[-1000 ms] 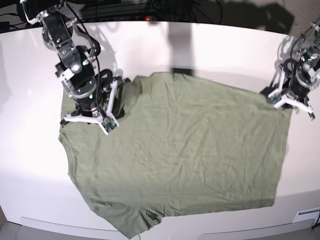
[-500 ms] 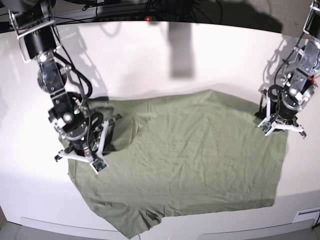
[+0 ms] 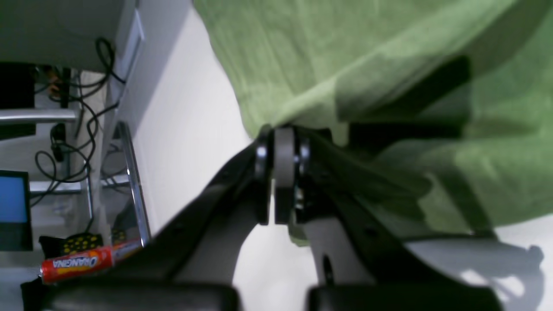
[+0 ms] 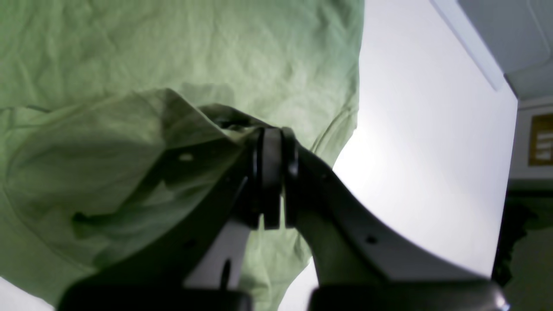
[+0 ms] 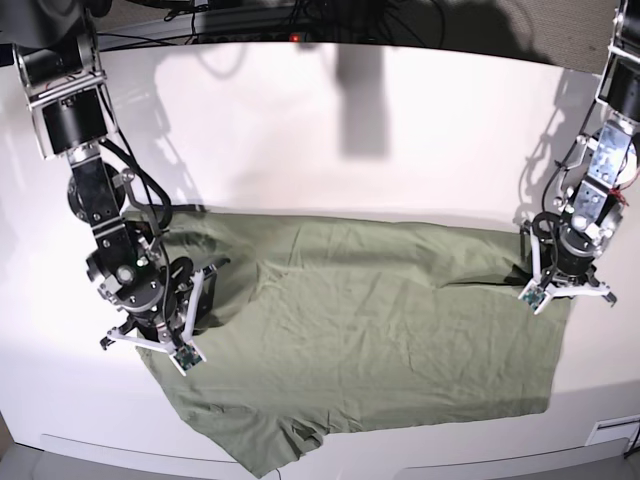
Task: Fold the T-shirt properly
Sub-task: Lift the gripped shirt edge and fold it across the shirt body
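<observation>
1. A white table (image 5: 330,130) fills the base view, curved along its far edge.
2. The T-shirt (image 5: 380,330), sage-green and wrinkled, lies across the table's near half. Its far edge is folded over toward 6 o'clock, forming a straight crease running from 9 o'clock to 3 o'clock.
3. The right gripper (image 5: 160,335) sits at 8 o'clock on the table, jaws pressed together and pinching a raised fold of the T-shirt (image 4: 129,65); the right wrist view shows fabric caught between the pads of the right gripper (image 4: 272,177).
4. The left gripper (image 5: 565,285) sits at 3 o'clock, jaws pressed together on the T-shirt's (image 3: 389,65) edge, as seen at the left gripper (image 3: 281,177).
5. An orange-labelled bottle (image 3: 77,263) lies beyond the table at 8 o'clock in the left wrist view.
</observation>
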Motion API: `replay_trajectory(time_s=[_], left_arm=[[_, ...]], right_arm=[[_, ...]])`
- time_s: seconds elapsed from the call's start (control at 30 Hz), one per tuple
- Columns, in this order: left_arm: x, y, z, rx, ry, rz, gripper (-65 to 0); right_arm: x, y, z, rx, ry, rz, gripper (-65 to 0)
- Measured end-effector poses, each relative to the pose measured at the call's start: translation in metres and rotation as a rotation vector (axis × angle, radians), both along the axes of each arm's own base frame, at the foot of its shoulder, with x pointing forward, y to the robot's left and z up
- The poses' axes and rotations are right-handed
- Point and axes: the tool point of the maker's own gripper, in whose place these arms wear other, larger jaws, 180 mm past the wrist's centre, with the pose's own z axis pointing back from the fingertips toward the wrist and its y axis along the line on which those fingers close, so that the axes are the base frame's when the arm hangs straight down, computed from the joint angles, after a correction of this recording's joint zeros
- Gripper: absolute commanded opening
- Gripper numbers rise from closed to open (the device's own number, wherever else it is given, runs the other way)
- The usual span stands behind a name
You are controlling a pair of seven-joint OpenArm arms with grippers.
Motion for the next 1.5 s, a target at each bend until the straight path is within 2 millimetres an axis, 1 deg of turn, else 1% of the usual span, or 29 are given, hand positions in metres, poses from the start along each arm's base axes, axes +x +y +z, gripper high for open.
replay_trajectory(time_s=[0.07, 0.13, 0.3, 0.43, 0.5, 0.6, 0.67, 0.83, 0.9, 0.97, 1.07, 1.13, 1.2, 1.3, 1.37, 1.43, 1.5], left_arm=[[0.001, -0.005, 0.000, -0.012, -0.010, -0.013, -65.0], [0.001, -0.005, 0.000, -0.013, -0.015, -0.004, -65.0], [0.008, 0.015, -0.001, -0.063, -0.047, 0.116, -65.0], [0.010, 0.018, -0.004, -0.098, -0.058, 0.146, -65.0], [0.009, 0.018, -0.007, -0.098, -0.051, 0.147, -65.0], [0.010, 0.015, -0.005, -0.105, -0.061, 0.137, -65.0], [0.011, 0.014, -0.004, -0.111, -0.066, 0.133, -65.0], [0.011, 0.011, -0.004, -0.128, -0.077, 0.123, -65.0], [0.013, 0.011, -0.004, -0.135, -0.088, 0.114, -65.0], [0.014, 0.015, -0.007, -0.137, -0.088, 0.113, -65.0], [0.012, 0.030, -0.023, -0.127, -0.049, 0.148, -65.0], [0.010, 0.039, -0.032, -0.122, -0.028, 0.168, -65.0], [0.011, 0.044, -0.034, -0.119, -0.023, 0.179, -65.0], [0.016, 0.040, -0.027, -0.135, -0.061, 0.152, -65.0], [0.016, 0.037, -0.029, -0.140, -0.061, 0.150, -65.0], [0.018, 0.031, -0.029, -0.150, -0.068, 0.139, -65.0], [0.021, 0.024, -0.025, -0.167, -0.096, 0.113, -65.0]], right_arm=[[0.003, 0.000, 0.004, 0.000, -0.010, 0.000, -65.0], [0.006, 0.001, 0.008, 0.003, -0.021, 0.002, -65.0], [0.013, 0.002, 0.018, 0.008, -0.051, 0.011, -65.0], [0.017, 0.003, 0.020, 0.014, -0.064, 0.016, -65.0], [0.020, -0.001, 0.016, 0.015, -0.054, 0.003, -65.0], [0.031, -0.006, 0.004, 0.022, -0.018, -0.030, -65.0], [0.038, -0.005, -0.004, 0.037, 0.001, -0.044, -65.0], [0.054, 0.007, -0.017, 0.090, 0.019, -0.040, -65.0], [0.057, 0.009, -0.025, 0.099, 0.050, -0.058, -65.0], [0.060, 0.010, -0.033, 0.111, 0.073, -0.071, -65.0], [0.064, 0.012, -0.039, 0.130, 0.078, -0.077, -65.0], [0.065, 0.008, -0.043, 0.131, 0.083, -0.085, -65.0], [0.063, 0.004, -0.049, 0.132, 0.096, -0.094, -65.0], [0.060, 0.000, -0.057, 0.134, 0.108, -0.101, -65.0], [0.059, 0.000, -0.059, 0.139, 0.107, -0.099, -65.0], [0.061, 0.002, -0.058, 0.146, 0.090, -0.090, -65.0], [0.064, 0.004, -0.054, 0.155, 0.070, -0.080, -65.0]])
